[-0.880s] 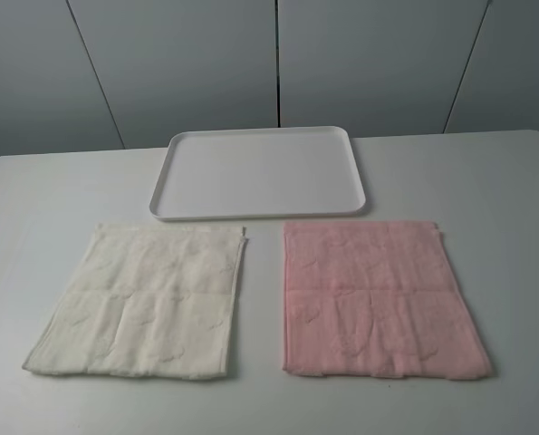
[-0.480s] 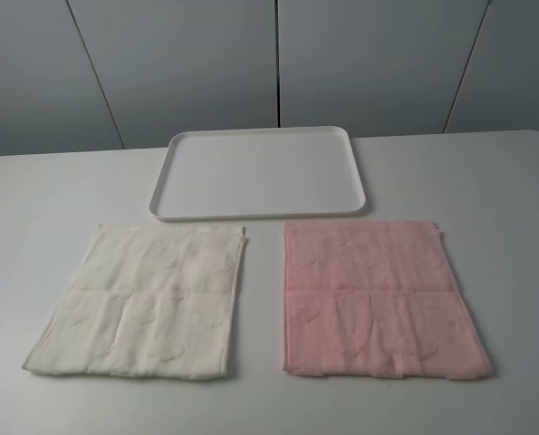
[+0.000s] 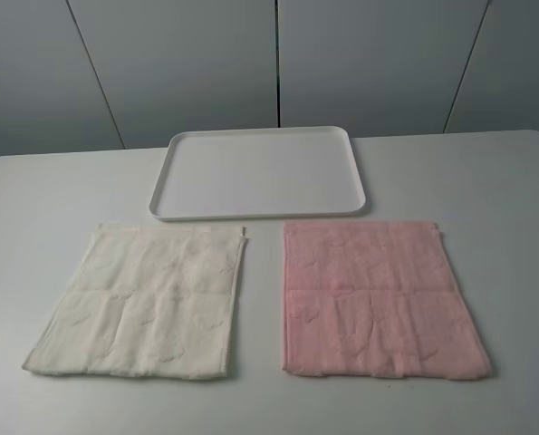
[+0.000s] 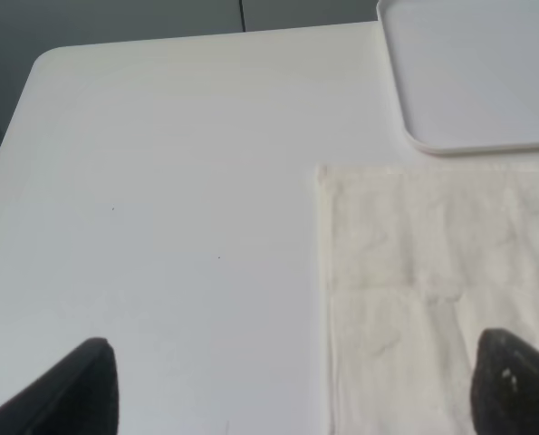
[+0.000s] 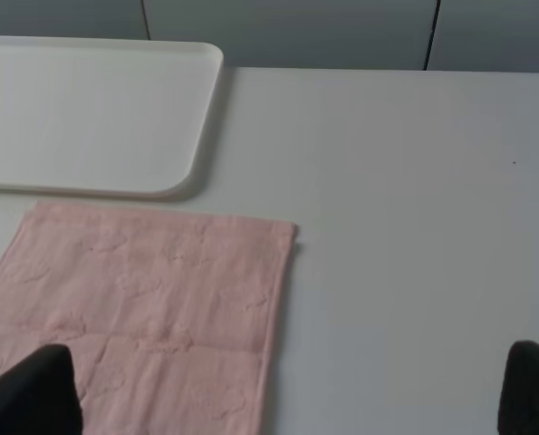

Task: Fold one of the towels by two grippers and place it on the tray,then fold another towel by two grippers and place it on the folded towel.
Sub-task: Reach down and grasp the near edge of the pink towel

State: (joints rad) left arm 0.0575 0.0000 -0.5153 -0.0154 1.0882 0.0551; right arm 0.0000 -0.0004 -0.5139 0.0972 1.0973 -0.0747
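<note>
**A:** How are the grippers set?

**B:** The left gripper point(image 4: 305, 394) is spread wide and holds nothing. It hangs above the white tabletop point(image 4: 160, 227), straddling the outer edge of the cream embossed terry towel point(image 4: 432, 290). The right gripper point(image 5: 278, 394) is just as wide and empty, straddling the outer edge of the pink embossed terry towel point(image 5: 142, 308).

**A:** Why so wide?

**B:** Probably so each is ready to pinch a corner. Neither touches cloth, and the high camera shows no arm at all.

**A:** And the towels?

**B:** Both lie flat and spread open, side by side but apart. Their far edges sit just in front of the shallow white rectangular plastic tray point(image 3: 260, 172), which is bare. That should make a short carry once a fold is made. I'd judge that no step is done yet.
</note>
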